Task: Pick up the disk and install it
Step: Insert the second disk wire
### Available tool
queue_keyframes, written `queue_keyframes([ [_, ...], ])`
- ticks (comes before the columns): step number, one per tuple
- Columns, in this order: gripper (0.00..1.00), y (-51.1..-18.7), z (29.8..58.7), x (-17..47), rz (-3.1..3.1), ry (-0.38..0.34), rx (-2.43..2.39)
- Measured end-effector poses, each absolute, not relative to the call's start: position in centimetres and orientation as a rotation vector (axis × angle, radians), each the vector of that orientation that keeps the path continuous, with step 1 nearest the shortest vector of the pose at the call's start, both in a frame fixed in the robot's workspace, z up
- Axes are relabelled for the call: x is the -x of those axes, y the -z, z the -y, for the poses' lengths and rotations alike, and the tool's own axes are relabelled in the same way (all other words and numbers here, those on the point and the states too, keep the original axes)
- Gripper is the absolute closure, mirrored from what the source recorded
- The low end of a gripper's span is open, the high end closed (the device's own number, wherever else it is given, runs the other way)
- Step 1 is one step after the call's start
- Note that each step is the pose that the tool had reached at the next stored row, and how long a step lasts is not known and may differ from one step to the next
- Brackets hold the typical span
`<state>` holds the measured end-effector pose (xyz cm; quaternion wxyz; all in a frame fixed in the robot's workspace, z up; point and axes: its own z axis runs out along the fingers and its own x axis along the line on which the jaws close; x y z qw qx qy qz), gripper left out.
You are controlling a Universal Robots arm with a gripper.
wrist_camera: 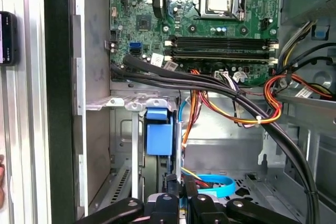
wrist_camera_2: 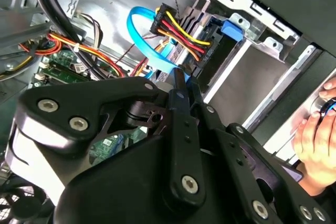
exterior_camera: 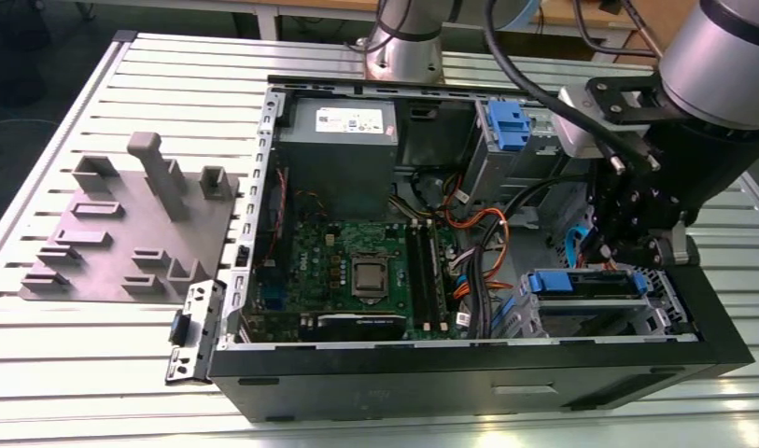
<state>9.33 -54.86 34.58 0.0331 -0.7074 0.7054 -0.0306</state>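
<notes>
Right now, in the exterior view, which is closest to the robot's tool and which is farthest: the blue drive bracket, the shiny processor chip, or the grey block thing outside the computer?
1. The blue drive bracket, just beside the tool, in the case's corner.
2. The processor chip, mid-motherboard, toward the exterior view's left.
3. The grey block fixture, outside the case on the table, far left in that view.

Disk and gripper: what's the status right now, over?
Gripper inside the computer case, by the drive cage. Disk sitting in the cage, blue bracket showing. Coloured cables crowd the fingers; a person's hand at the case edge.
</notes>
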Motion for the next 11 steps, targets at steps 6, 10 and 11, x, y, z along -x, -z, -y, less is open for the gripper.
queue_keyframes([
  [6,0.84,-34.14,55.49,-9.16,-2.157,0.079,2.161],
  [10,0.84,-33.96,55.73,-9.00,-2.146,0.078,2.149],
  [11,0.84,-33.92,55.79,-8.94,-2.144,0.080,2.147],
])
